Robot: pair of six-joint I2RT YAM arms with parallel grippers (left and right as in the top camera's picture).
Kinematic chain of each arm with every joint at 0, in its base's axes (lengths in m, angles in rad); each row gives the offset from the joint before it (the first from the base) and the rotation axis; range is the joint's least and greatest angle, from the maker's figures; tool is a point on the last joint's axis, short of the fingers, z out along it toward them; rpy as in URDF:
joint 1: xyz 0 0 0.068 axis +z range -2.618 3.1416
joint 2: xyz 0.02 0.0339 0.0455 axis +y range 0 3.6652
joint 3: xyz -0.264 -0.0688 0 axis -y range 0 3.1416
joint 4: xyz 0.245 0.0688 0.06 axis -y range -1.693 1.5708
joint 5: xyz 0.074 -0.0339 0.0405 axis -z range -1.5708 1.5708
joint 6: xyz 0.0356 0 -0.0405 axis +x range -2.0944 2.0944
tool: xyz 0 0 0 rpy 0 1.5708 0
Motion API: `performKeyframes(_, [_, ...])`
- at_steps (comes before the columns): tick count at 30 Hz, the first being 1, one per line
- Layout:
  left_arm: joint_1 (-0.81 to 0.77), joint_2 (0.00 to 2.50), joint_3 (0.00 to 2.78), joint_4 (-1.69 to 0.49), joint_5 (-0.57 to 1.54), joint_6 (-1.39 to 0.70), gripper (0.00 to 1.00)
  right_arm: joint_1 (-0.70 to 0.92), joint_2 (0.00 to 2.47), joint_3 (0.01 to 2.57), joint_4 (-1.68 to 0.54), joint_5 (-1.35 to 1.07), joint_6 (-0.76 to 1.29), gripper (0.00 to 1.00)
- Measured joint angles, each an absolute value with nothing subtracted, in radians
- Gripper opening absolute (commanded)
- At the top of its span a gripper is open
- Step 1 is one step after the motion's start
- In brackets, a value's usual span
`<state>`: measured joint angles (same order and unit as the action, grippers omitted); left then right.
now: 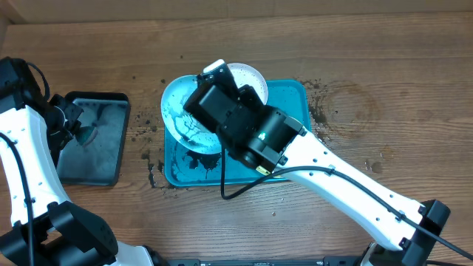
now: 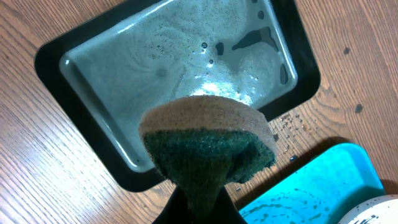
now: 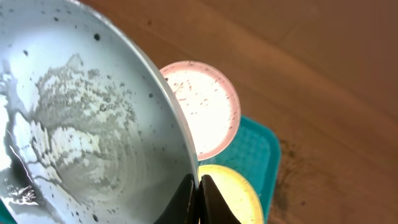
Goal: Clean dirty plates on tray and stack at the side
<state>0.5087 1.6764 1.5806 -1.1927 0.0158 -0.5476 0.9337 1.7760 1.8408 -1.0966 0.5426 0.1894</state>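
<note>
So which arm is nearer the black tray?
Left. The left arm holds a sponge above the black tray; the right arm grips the light blue plate at the teal tray.

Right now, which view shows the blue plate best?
Right wrist: the blue plate fills the left half of the frame, smears and specks clear. Overhead has the right arm covering part of it; left wrist shows at most a rim sliver.

A wooden table [image 1: 384, 52] is carrying a small black tray [image 1: 96, 97] toward its left side, and a thin film of cloudy, bubbly water [image 2: 186, 56] is glistening across the tray's floor. A sponge [image 2: 208, 134] is hanging bent over the tray's near rim, tan on one face and dark green scouring pad on the other. Dark crumbs [image 1: 319, 111] are lying scattered over the wood, some just beside the black tray
</note>
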Motion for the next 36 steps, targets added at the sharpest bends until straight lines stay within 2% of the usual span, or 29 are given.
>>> performKeyframes(5, [0.509, 1.676, 1.581, -1.194, 0.019, -0.548, 0.04, 0.819, 1.823, 1.770, -1.153, 0.420, 0.318, 0.04])
performKeyframes(9, [0.509, 1.676, 1.581, -1.195, 0.020, -0.548, 0.04, 0.669, 1.829, 1.760, -1.162, 0.294, 0.408, 0.04])
performKeyframes(17, [0.509, 1.676, 1.581, -1.197, 0.020, -0.548, 0.05, 0.154, 1.787, 1.760, -1.218, 0.020, 0.472, 0.04])
performKeyframes(22, [0.509, 1.676, 1.581, -1.196, 0.020, -0.548, 0.04, -0.106, 1.787, 1.752, -1.268, -0.009, 0.477, 0.04])
performKeyframes(26, [0.509, 1.676, 1.581, -1.194, 0.020, -0.548, 0.04, -0.200, 1.789, 1.662, -1.200, -0.023, 0.477, 0.04])
performKeyframes(31, [0.509, 1.676, 1.581, -1.193, 0.020, -0.548, 0.04, -0.222, 1.808, 1.478, -1.052, -0.036, 0.478, 0.04])
performKeyframes(33, [0.509, 1.676, 1.581, -1.193, 0.020, -0.548, 0.04, -0.222, 1.812, 1.415, -1.015, -0.047, 0.485, 0.20])
performKeyframes(36, [0.509, 1.676, 1.581, -1.193, 0.020, -0.548, 0.04, -0.222, 1.812, 1.382, -1.007, -0.084, 0.485, 0.30])
